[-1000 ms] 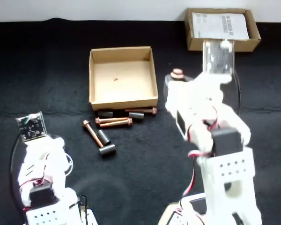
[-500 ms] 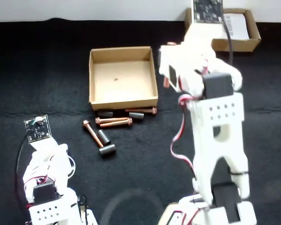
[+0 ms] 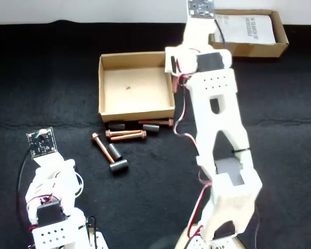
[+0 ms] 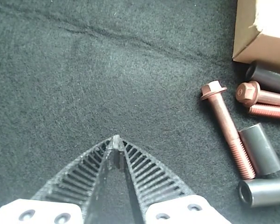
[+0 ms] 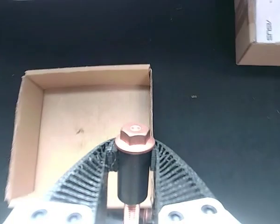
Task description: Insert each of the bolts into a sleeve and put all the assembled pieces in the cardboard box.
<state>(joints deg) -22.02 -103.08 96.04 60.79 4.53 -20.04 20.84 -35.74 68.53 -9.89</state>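
My right gripper [image 5: 133,147] is shut on an assembled piece: a copper bolt [image 5: 136,137] standing in a dark sleeve [image 5: 132,175]. It hangs over the right side of the open cardboard box [image 5: 88,74]; from above, the right gripper [image 3: 174,78] is at the cardboard box's [image 3: 136,111] right wall. Several loose bolts [image 3: 125,135] and sleeves [image 3: 118,166] lie on the cloth just in front of the box. My left gripper [image 4: 115,140] is shut and empty, low over the cloth, beside a loose bolt [image 4: 226,128] and sleeves [image 4: 260,149].
A second cardboard box [image 3: 246,31] holding a printed sheet sits at the back right, second box [image 5: 263,32] well apart from the open one. Black cloth [image 3: 52,78] covers the table. The left arm [image 3: 49,181] is folded at the front left.
The right arm has stretched out and swung left and back, carrying the assembled piece from right of the box to its right wall. The left arm shifted slightly, then held still.
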